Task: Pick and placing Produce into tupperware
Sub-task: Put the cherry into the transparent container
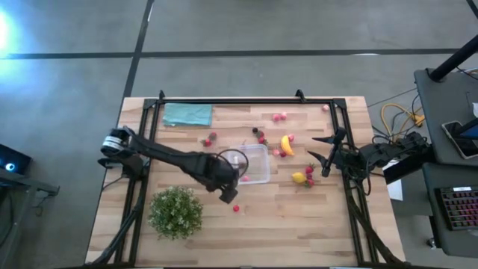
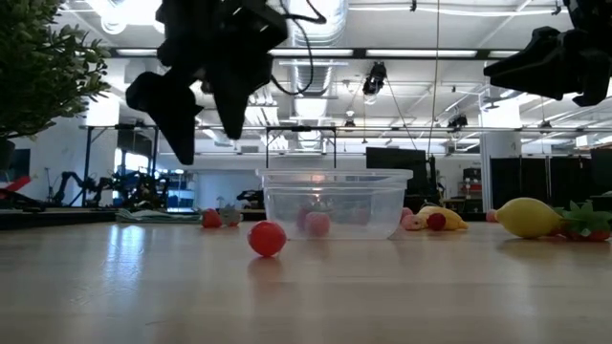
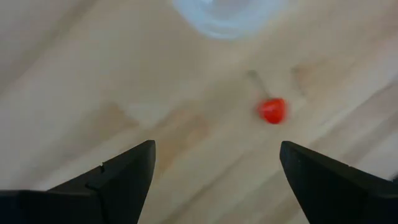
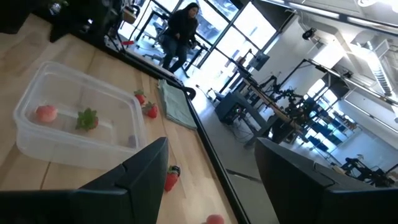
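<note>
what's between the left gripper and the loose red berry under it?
Nothing. Left wrist view shows bare wood between the open left gripper and the red berry.

Nothing readable here, folks

Went over all four views and there's no text, label, brand, number or sign I can make out anywhere. The clear container (image 1: 254, 163) has bare see-through walls, the wooden surface (image 1: 299, 217) is plain planks, and the fruit carries no stickers. The keyboard (image 1: 457, 209) off to the side is too small to pick out any keys, and the screens and gear in the room behind the surface are too blurry or far away to read anything on them.
</note>
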`<state>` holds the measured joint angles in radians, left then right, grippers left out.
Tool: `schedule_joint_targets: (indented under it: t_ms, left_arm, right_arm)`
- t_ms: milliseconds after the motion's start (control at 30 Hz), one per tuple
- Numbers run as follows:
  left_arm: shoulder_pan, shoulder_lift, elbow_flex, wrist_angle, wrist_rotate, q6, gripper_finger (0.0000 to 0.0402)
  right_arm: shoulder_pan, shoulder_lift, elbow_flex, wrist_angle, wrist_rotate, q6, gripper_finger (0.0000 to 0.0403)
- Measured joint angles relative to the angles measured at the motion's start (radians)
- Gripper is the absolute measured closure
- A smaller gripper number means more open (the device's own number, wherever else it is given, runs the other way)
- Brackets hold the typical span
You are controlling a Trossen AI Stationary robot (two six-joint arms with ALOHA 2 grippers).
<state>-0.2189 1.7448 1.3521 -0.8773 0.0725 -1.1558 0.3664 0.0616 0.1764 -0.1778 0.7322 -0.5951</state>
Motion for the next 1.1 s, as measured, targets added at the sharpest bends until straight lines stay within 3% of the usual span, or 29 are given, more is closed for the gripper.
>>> schedule_joint_targets:
  t_ms: [200,867,1100]
  left_arm:
    - [-0.058,0.073,0.050,0.065,-0.005,-0.066,0.0072]
    - [-0.124,0.358,0.295,0.053,-0.030,0.013,0.0073]
    - [-0.125,0.380,0.295,0.038,-0.084,-0.017,0.0111]
  right_arm:
    - [0.000,-0.001,0.000,0.001,0.001,0.000,0.0170]
    - [0.000,0.000,0.000,0.001,0.001,0.000,0.0170]
    - [0.000,0.000,0.000,0.001,0.000,0.000,0.0170]
